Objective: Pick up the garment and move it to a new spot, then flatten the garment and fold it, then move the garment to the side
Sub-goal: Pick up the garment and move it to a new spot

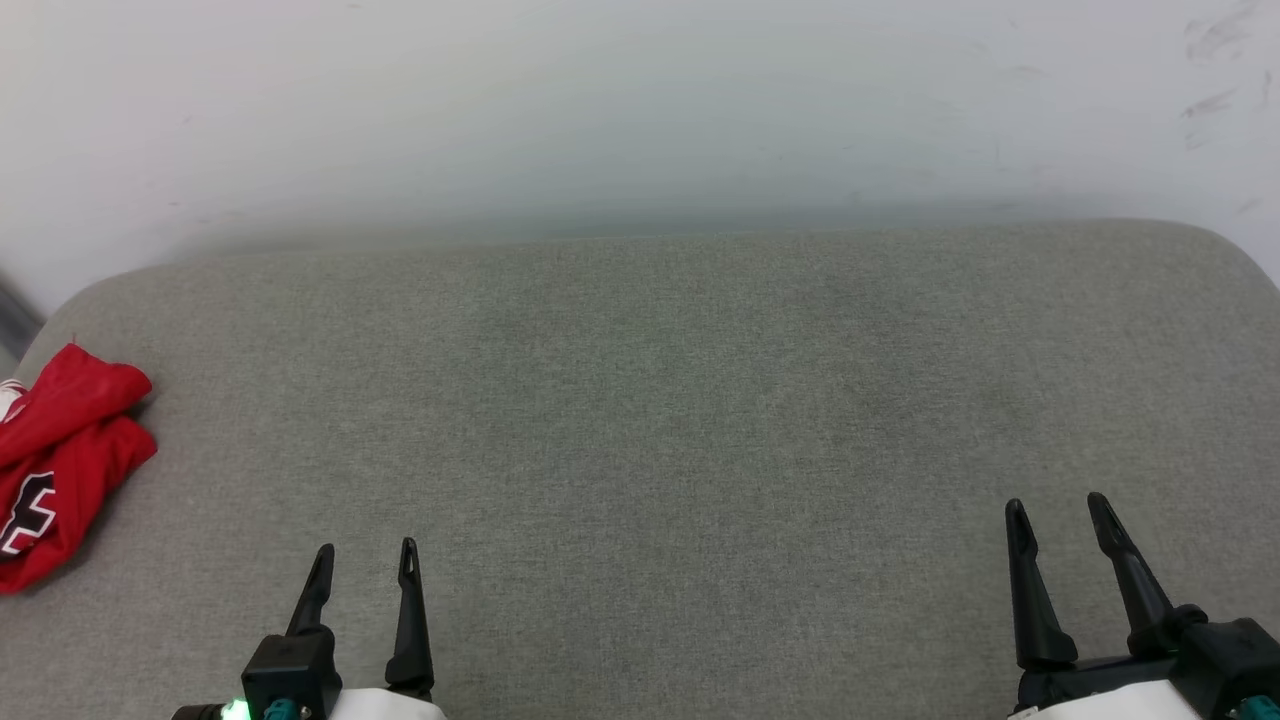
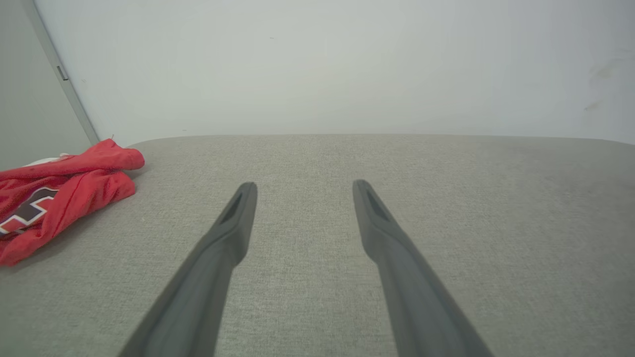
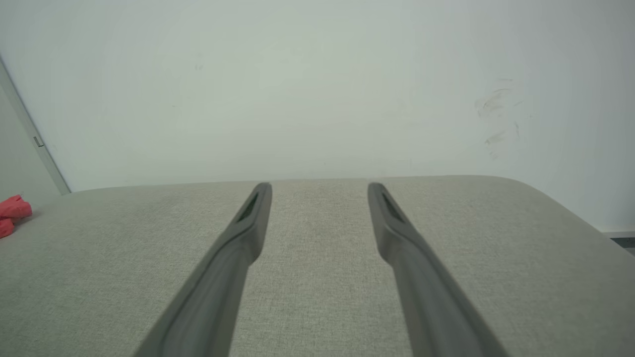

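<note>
Lying crumpled at the far left edge of the grey fabric cushion (image 1: 650,400), the red jersey T-shirt with a black-and-white number print (image 1: 60,460) looked light, soft, limp, likely best pinched at a raised fold. The left gripper (image 1: 366,552) and right gripper (image 1: 1056,503) stood spread, empty, well apart from it. The left wrist view showed its folds closer; the right, wall scuffs (image 3: 496,99).

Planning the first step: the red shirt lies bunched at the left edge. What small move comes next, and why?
Probably swing the left end effector leftward toward the garment. It lies crumpled and untouched at the left edge of the gray cushion, nearer that end effector than the right end effector; both are open and empty.
</note>
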